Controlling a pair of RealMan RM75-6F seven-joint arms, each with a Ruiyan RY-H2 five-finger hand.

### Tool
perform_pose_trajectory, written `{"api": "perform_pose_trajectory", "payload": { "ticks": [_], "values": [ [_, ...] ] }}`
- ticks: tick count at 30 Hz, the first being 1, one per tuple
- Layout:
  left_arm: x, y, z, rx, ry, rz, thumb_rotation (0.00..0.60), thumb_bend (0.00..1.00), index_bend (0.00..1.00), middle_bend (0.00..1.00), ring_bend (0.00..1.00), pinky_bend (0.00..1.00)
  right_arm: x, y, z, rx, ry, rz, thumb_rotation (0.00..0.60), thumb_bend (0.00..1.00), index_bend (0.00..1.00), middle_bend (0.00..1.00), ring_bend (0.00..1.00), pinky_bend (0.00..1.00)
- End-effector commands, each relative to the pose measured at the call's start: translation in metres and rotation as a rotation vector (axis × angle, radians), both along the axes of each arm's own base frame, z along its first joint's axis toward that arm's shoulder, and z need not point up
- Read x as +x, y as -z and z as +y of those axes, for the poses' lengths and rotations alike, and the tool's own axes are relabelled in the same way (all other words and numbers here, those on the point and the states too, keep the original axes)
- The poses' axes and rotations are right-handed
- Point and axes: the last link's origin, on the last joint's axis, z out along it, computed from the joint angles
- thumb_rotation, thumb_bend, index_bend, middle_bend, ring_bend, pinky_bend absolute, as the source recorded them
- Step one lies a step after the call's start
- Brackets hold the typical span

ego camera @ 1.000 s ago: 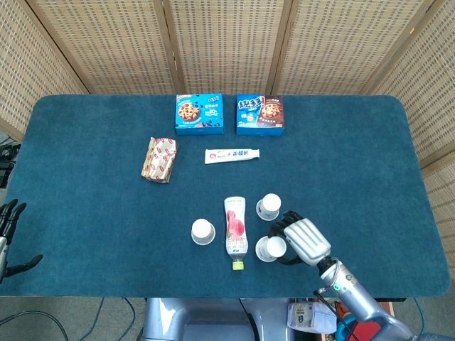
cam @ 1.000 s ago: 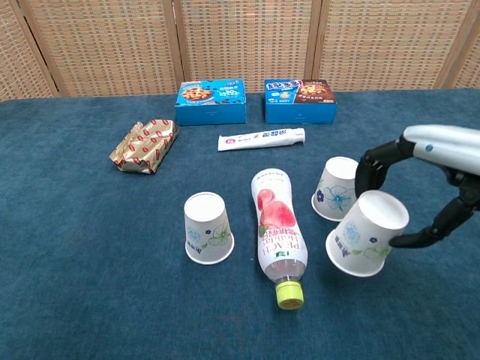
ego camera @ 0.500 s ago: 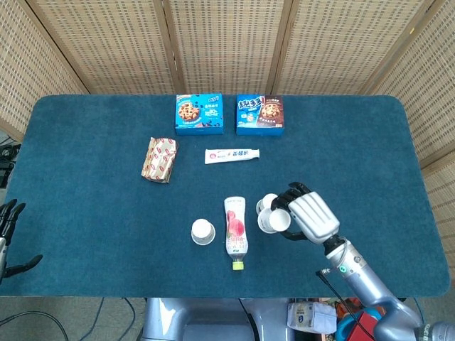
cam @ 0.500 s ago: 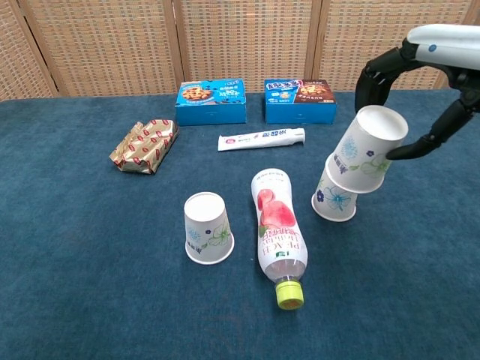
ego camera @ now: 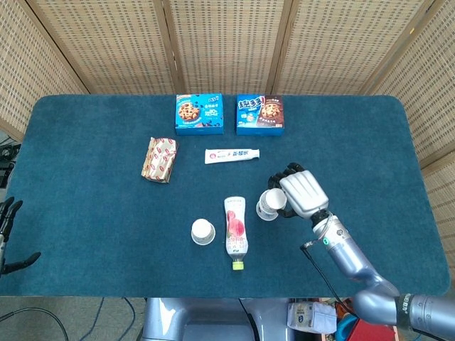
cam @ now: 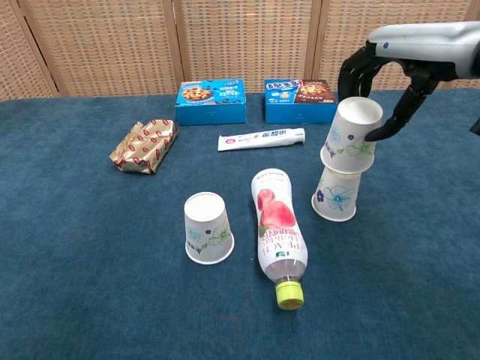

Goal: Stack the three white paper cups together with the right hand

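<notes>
standing behind, woven screens (cam: 247, 37) back a blue-carpeted table (cam: 75, 262). right hand (cam: 390, 82) grips a white cup (cam: 351, 133) held above another cup (cam: 337, 196); third cup (cam: 208, 228) sits left of the bottle (cam: 277, 232).

We see the clear plastic drink bottle with the pink label and yellow-green cap (cam: 278, 235) lying flat between the lone upside-down white paper cup (cam: 208, 228) and the other upside-down white paper cup (cam: 337, 194) under our right hand (cam: 375, 71). It blocks the low way across. Above it the way is open. The blue bench (cam: 90, 285) is bare around the lone cup.
</notes>
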Motion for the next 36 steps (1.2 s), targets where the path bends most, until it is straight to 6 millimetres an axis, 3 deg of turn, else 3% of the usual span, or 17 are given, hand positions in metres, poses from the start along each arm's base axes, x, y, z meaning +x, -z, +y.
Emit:
{"api": "perform_pose_trajectory", "payload": {
  "ticks": [1,15,17,19,23,26,36],
  "values": [
    [0.000,0.000,0.001,0.001,-0.003,0.001,0.600,0.13,0.00,0.00,0.00,0.00,0.002,0.004,-0.003,0.023,0.023,-0.021,0.600,0.33,0.47,0.52,0.39,0.25],
    [-0.001,0.004,0.003,-0.011,-0.011,0.012,0.600,0.13,0.00,0.00,0.00,0.00,-0.002,0.008,-0.010,0.023,0.041,0.017,0.600,0.33,0.47,0.50,0.39,0.25],
    [-0.001,0.004,0.003,-0.012,-0.010,0.012,0.600,0.13,0.00,0.00,0.00,0.00,-0.002,0.008,-0.012,0.018,0.044,0.018,0.600,0.31,0.45,0.44,0.39,0.25],
    [-0.001,0.004,0.003,-0.012,-0.012,0.012,0.600,0.13,0.00,0.00,0.00,0.00,-0.003,0.009,-0.012,0.023,0.044,0.034,0.600,0.22,0.37,0.33,0.34,0.24],
    [-0.001,0.004,0.004,-0.011,-0.014,0.012,0.600,0.13,0.00,0.00,0.00,0.00,-0.006,0.009,-0.009,0.063,0.056,0.079,0.600,0.02,0.16,0.09,0.11,0.15],
    [-0.001,0.004,0.004,-0.013,-0.016,0.012,0.600,0.13,0.00,0.00,0.00,0.00,-0.004,0.007,-0.006,0.070,0.047,0.094,0.600,0.00,0.12,0.03,0.07,0.12],
    [-0.001,0.005,0.004,-0.016,-0.013,0.012,0.600,0.13,0.00,0.00,0.00,0.00,-0.003,0.009,0.004,0.094,0.036,0.104,0.600,0.00,0.12,0.03,0.07,0.11]
  ]
}}
